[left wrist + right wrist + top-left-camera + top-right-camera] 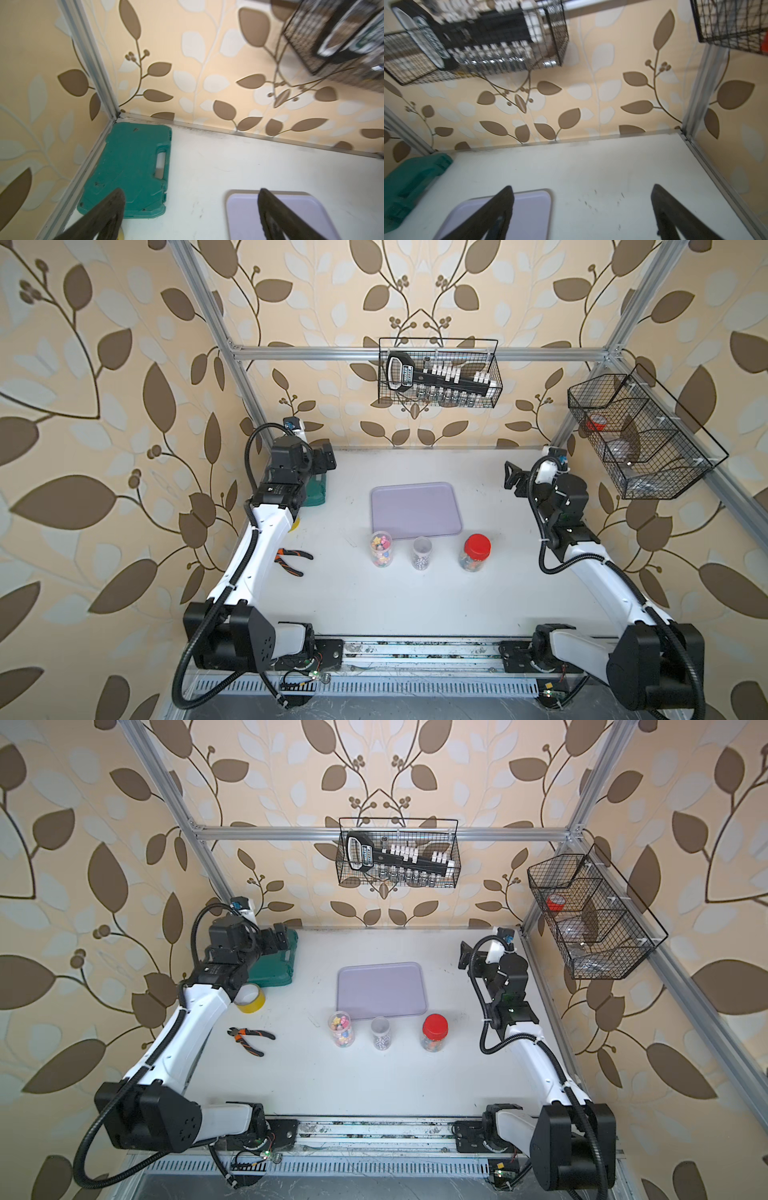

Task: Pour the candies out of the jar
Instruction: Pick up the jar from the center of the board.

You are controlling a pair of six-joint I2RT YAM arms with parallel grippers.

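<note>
Both of your grippers have their jaws spread wide, with nothing between them. The left gripper [191, 193] hangs above the table [374, 605] by the green case [128, 166] in the far corner on its side. The right gripper [582, 188] hangs over bare table just off the tray's far corner on its own side.

Three jars stand upright in a row just in front of the tray [415, 506], well apart from both grippers. The star jar [381, 549], nearest your left arm, is lidless and holds pastel stars and small coloured candies [382, 560]. The middle jar [422, 552] is lidless too, with dark-and-white swirled pieces at its bottom. The capped jar [476, 560] has a red lid [477, 545] over coloured sweets. Pliers [293, 561] lie beside your left arm.
</note>
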